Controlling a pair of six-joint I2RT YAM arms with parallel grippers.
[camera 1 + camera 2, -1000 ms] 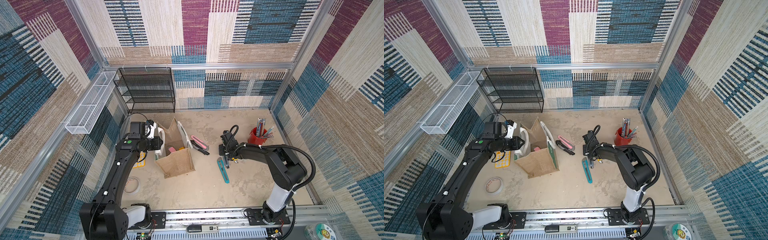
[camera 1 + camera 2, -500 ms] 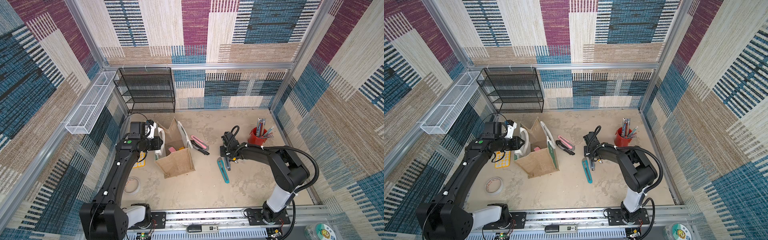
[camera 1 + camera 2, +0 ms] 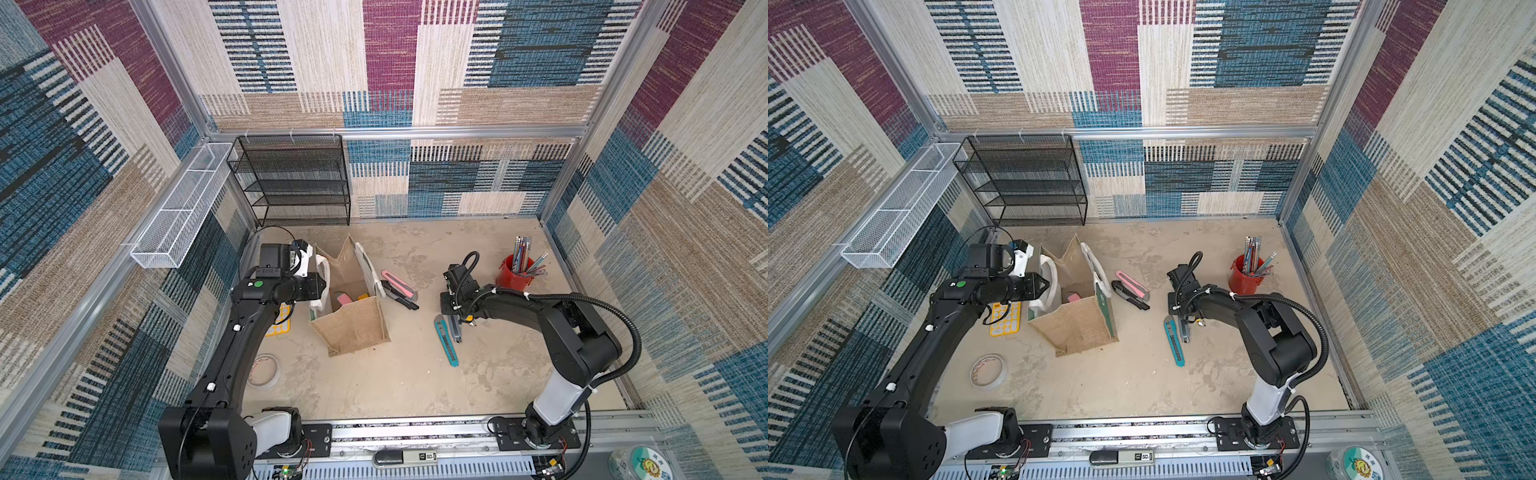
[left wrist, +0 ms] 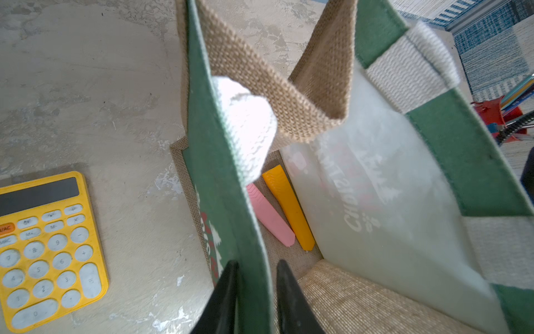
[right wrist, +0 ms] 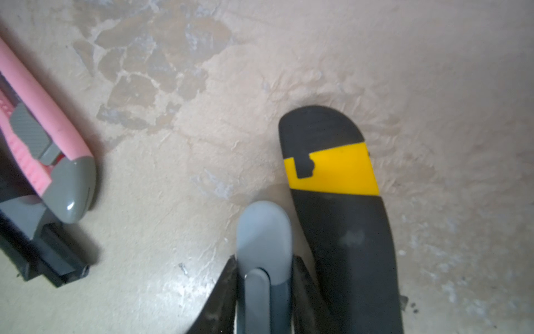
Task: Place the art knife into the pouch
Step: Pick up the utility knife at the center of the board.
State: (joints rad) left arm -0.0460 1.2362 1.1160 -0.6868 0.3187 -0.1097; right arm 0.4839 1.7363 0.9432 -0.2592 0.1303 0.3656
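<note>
The pouch (image 3: 353,328), a tan jute bag with green faces, stands open at the middle left in both top views. My left gripper (image 4: 255,264) is shut on the pouch's green wall (image 4: 225,185), one finger outside and one inside. A pink knife (image 4: 268,214) and an orange knife (image 4: 290,208) lie on the pouch's bottom. My right gripper (image 5: 264,260) is shut on a grey art knife (image 5: 263,228), low over the floor, right of the pouch. From above, this grey art knife (image 3: 456,328) sits beside a teal knife (image 3: 446,340).
A black-and-yellow knife (image 5: 341,202) lies right against the held one. A pink-and-grey knife (image 3: 399,284) and a black knife (image 3: 401,297) lie by the pouch. Yellow calculator (image 4: 43,245), tape roll (image 3: 262,370), red pencil cup (image 3: 515,272), black mesh rack (image 3: 295,178).
The right arm has shifted slightly with its grip kept on the grey knife. The left arm and the pouch have not moved.
</note>
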